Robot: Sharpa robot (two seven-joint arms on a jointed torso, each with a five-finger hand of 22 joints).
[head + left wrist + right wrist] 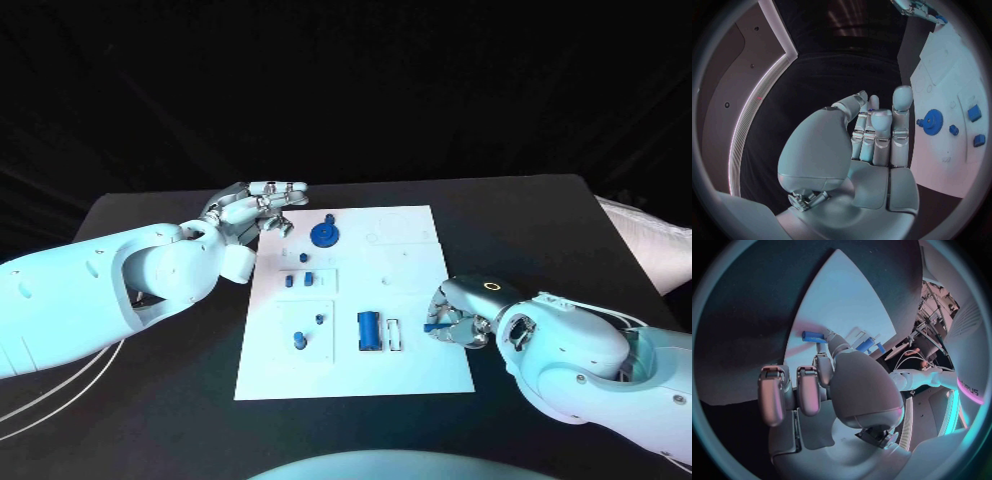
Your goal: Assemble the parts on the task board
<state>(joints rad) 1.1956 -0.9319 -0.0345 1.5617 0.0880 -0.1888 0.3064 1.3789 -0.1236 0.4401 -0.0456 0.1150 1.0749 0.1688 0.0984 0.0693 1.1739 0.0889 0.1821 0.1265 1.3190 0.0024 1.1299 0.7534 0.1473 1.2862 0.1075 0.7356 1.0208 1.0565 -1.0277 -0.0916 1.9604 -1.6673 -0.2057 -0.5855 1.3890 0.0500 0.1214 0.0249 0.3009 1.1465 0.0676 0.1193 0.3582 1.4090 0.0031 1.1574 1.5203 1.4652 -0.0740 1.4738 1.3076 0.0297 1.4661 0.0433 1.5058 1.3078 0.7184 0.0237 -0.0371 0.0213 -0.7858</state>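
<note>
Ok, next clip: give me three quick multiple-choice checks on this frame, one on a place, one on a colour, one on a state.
1. Where is the blue gear?
A. on the bare table
B. on the task board, near the left robot hand
C. in a robot hand

2. What colour is the task board?
A. white
B. red
C. yellow

3. What is the right robot hand doing?
A. lying flat and open
B. gripping the gear
C. pinching a small blue part

Answers: 1 B, the head view shows the gear lying on the board's far end; 2 A, the plate is white against the black table; 3 C, the right wrist view shows the part between its fingertips.
</note>
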